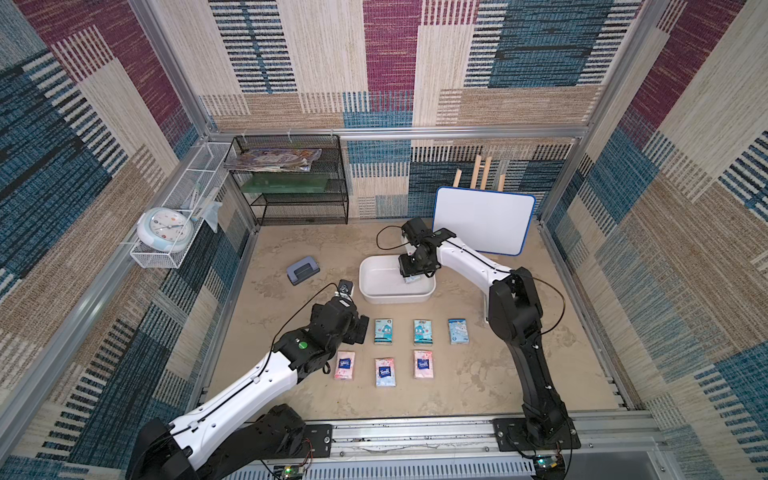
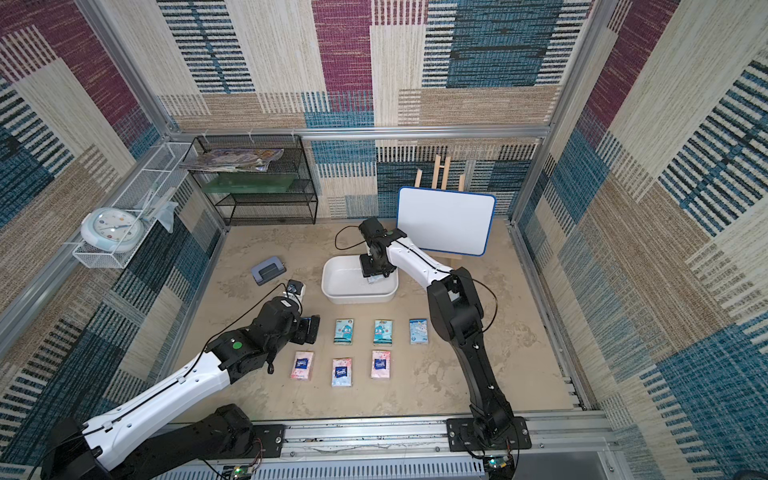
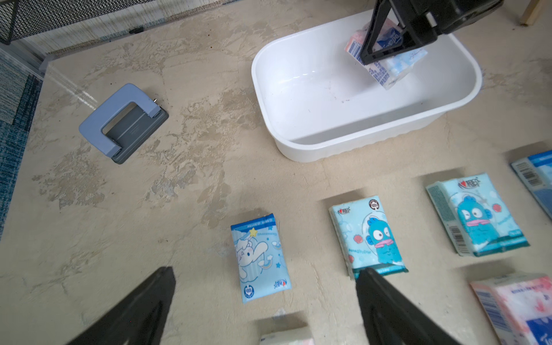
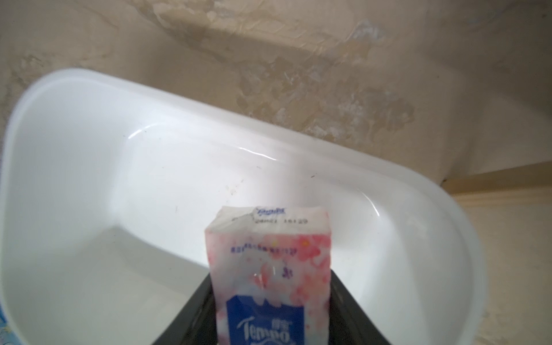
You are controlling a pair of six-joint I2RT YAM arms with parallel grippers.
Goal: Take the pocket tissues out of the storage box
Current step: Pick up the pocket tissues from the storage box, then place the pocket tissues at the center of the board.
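The white storage box [image 1: 374, 296] [image 2: 337, 293] [image 3: 328, 146] [image 4: 89, 134] stands mid-table. My right gripper [image 1: 411, 277] [image 2: 374, 279] [image 4: 270, 277] reaches down into it, shut on a pink pocket tissues packet [image 4: 268, 245] [image 3: 391, 68], which hangs tilted between the fingers [image 3: 376, 38]. Nothing else lies in the box. Several packets [image 1: 422, 332] [image 2: 341, 372] sit in two rows on the table in front of the box. My left gripper [image 1: 359, 330] [image 2: 309, 330] [image 3: 266, 270] hovers open at the left end of the rows, over a pale blue packet [image 3: 260, 260].
A grey-blue hole punch [image 1: 302, 272] [image 3: 124, 122] lies left of the box. A whiteboard [image 1: 484, 220] leans at the back right, close behind the right arm. A black mesh shelf [image 1: 291, 183] stands at the back left, and a white wire basket [image 1: 153, 259] holds a clock on the left wall.
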